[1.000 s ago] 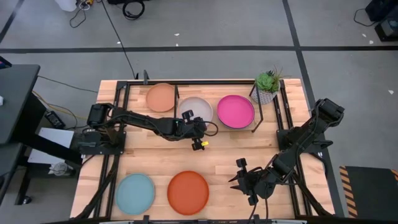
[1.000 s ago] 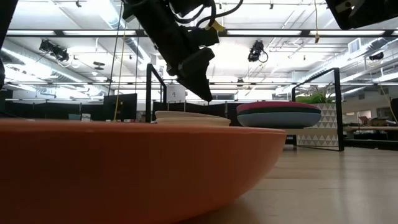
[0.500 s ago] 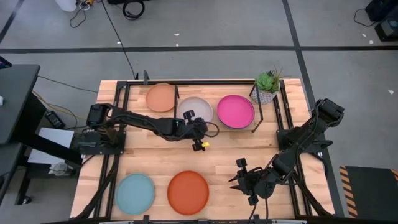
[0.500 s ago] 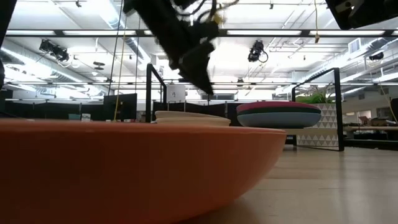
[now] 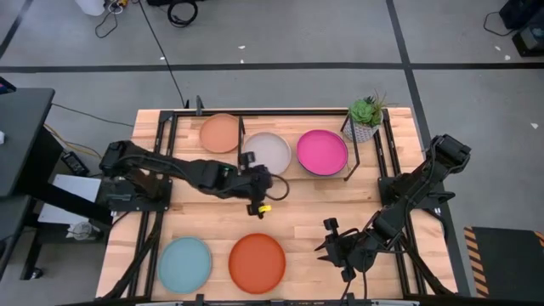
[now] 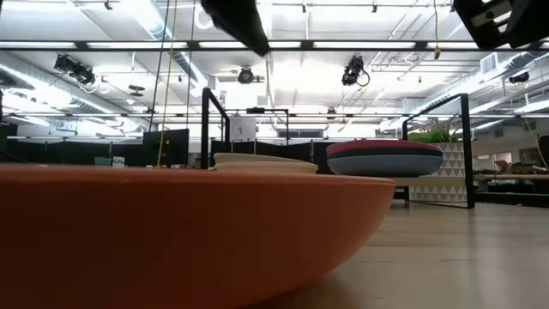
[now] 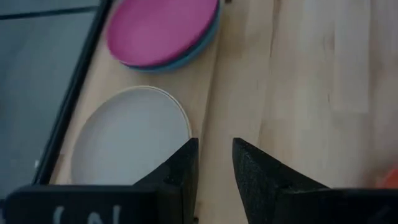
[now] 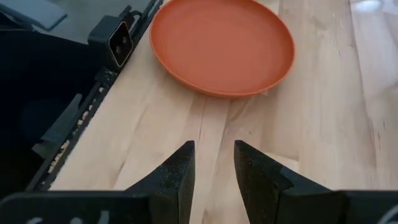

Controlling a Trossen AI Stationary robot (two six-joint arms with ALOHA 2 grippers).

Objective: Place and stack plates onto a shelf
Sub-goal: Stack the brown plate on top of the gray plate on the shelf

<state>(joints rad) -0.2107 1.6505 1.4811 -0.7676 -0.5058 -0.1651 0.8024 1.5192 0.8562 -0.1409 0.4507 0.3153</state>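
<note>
My left gripper [image 5: 257, 204] [image 7: 214, 144] hangs part open and empty over bare wood, near of the shelf [image 5: 293, 116]. On the shelf a grey plate [image 5: 268, 152] [image 7: 127, 140] lies on a cream one, whose rim shows. Beside them a magenta plate [image 5: 322, 152] [image 7: 161, 28] tops a stack with blue beneath. A peach plate [image 5: 220, 133] lies flat to the shelf's left. The light aqua plate [image 5: 185, 264] and the orange plate [image 5: 257, 263] [image 8: 222, 46] lie flat near the table's near edge. My right gripper [image 5: 325, 246] [image 8: 212, 146] waits part open, right of the orange plate.
A potted plant [image 5: 365, 119] stands at the shelf's far right corner. A black frame [image 5: 161, 170] edges the table on both sides. In the low view the orange plate [image 6: 171, 232] fills the foreground. Bare wood lies between the shelf and the near plates.
My left gripper has shifted a little toward the table's near edge and slightly left. It has also risen, and in the low view only the arm's lower end still shows at the top. The plates have not moved.
</note>
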